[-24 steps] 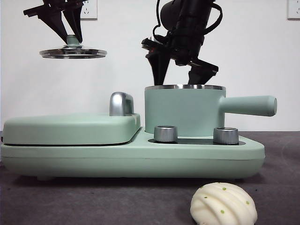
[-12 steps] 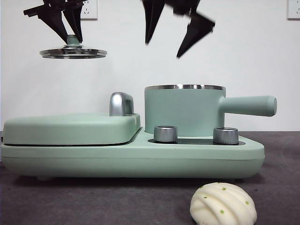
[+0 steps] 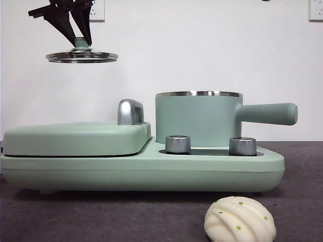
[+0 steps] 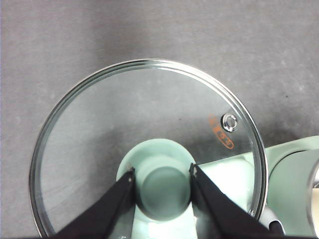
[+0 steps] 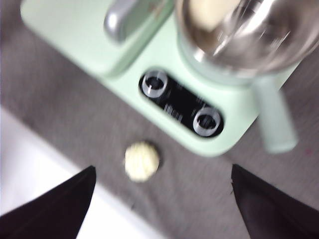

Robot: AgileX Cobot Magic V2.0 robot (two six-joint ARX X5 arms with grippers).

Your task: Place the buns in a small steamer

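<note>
Front view: left pincer [image 3: 75, 31] high at far left, clamped on green knob of lid [image 3: 82, 56] held in air. Small steamer [image 3: 198, 118] uncovered on green cooker base [image 3: 141, 169], handle pointing right. Ridged bun [image 3: 240, 220] on dark worktop [image 3: 101, 217], near right.

Left wrist view: black jaws gripping knob [image 4: 162, 185] of glass lid.

Right wrist view: right pincer [image 5: 162, 199] spread wide, high above worktop; ridged bun below; smooth bun [image 5: 212, 12] inside steamer, blurred.

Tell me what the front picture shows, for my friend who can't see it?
A mint-green steamer pot stands open on a cooker, while the left gripper holds its lid high off to one side. A ridged white bun lies on the table in front.
</note>
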